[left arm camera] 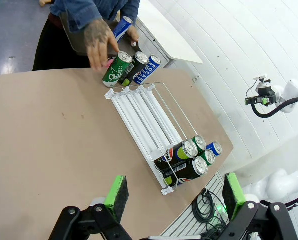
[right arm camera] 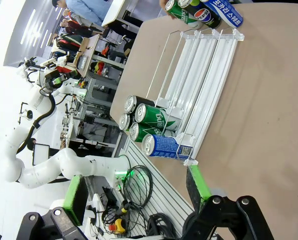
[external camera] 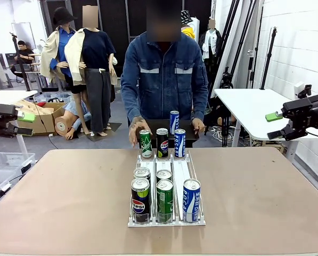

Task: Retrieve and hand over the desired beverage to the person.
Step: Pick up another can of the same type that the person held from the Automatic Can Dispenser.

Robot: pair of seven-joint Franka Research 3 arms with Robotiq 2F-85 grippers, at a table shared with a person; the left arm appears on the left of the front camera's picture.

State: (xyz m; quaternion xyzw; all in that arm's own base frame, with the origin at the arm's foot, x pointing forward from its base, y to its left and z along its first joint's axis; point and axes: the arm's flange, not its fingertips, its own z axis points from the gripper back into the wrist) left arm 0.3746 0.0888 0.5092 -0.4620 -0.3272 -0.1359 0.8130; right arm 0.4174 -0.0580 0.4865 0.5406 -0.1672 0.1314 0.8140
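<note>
The person (external camera: 164, 74) stands at the far side of the surface (external camera: 265, 202), both arms down toward the far end of the white wire rack (external camera: 180, 173). Three cans stand in a row there: a green can (external camera: 145, 144), a black Pepsi can (external camera: 162, 142) and a blue can (external camera: 179, 143). A fourth can (external camera: 174, 121), also blue, stands behind them on a dark box (external camera: 154, 125). The five near cans (external camera: 164, 200) fill the rack's near end, three in front and two behind them in the left and middle lanes.

From the front, the left hand (external camera: 24, 121) hangs beyond the surface's left edge and the right hand (external camera: 276, 125) beyond its right edge, both well apart from the rack. Each wrist view shows its green pads spread wide with nothing between them.

The left wrist view looks down on the person's tattooed hand (left arm camera: 96, 42), its fingers at the top of the green can. Whether they touch it cannot be told. The right wrist view shows the near cans side-on, with the far row at its top edge.
</note>
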